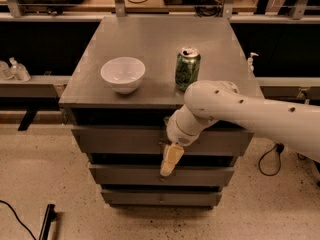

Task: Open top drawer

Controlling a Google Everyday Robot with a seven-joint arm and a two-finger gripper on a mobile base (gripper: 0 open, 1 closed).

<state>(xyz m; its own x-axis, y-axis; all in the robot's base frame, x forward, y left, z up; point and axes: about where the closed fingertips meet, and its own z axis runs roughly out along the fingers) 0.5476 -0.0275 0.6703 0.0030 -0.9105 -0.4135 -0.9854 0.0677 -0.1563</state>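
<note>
The top drawer is the widest grey front, just under the cabinet top. A dark gap shows above it. My gripper hangs down in front of the drawer's centre, on a white arm that reaches in from the right. It covers the place of the knob, which is hidden. Its tan tip points down and reaches the middle drawer's front. I cannot tell whether it touches the knob.
A white bowl and a green soda can stand on the cabinet top. The bottom drawer is lowest. A black cable lies on the floor at the right. Shelving runs behind the cabinet.
</note>
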